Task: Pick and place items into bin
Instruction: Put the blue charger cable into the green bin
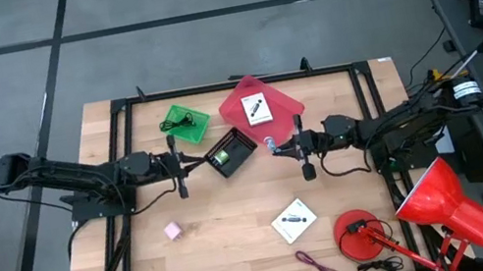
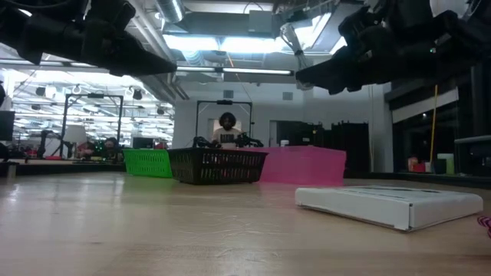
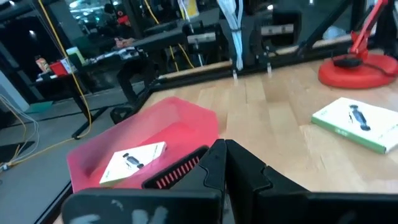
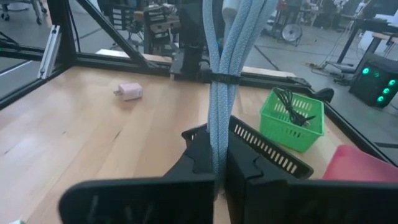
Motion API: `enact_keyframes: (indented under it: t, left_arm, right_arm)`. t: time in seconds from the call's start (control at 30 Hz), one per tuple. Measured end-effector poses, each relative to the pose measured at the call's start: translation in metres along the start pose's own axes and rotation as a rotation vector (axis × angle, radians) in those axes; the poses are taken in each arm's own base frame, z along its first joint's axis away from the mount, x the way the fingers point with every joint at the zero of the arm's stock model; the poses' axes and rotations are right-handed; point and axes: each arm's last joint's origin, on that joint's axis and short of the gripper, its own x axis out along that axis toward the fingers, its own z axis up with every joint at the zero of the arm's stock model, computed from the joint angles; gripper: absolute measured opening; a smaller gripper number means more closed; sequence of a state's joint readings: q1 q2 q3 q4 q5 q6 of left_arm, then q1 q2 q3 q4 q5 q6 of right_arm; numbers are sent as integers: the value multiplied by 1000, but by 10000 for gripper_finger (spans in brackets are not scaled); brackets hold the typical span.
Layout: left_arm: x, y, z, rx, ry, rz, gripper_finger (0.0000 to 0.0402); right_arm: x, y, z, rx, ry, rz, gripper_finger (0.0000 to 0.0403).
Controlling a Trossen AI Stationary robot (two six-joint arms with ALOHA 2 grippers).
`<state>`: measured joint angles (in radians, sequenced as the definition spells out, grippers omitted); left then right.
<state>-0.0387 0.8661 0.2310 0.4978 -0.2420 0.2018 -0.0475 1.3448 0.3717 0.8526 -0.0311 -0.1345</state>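
1 grey-blue cable [image 4: 219,93] in right claw [image 1: 274,148], beside black basket [image 1: 231,152].

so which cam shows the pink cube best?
The right wrist view: the pink cube lies unobstructed on bare wood, its shape clear. The high view shows it as a speck in front of the left arm. The low and left wrist views miss it.

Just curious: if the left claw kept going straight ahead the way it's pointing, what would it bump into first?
Probably the black basket: the left gripper, shut, points at it.
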Motion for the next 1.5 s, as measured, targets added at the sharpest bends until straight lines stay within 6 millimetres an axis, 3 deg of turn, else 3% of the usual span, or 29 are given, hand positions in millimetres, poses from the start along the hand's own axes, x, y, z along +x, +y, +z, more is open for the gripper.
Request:
enact_keyframes:
  t: [0.23, 0.4, 0.73, 1.13, 1.5]
  left_arm:
    - [0, -1, 2, -61, -22, -33, 20]
    - [0, -2, 3, -101, -45, -93, 73]
    - [8, -1, 6, -206, -100, 2, 161]
    - [27, -9, -2, -255, -147, -34, 170]
    - [37, -14, -5, -323, -134, -73, 169]
  right_arm:
    - [12, -1, 3, -6, -25, 3, 0]
    - [23, 0, 8, -28, -40, 53, 0]
    - [54, -1, 13, -37, -37, 68, 0]
    - [104, -2, 10, -58, -22, 100, 0]
    - [132, -3, 15, -79, 34, 111, 0]
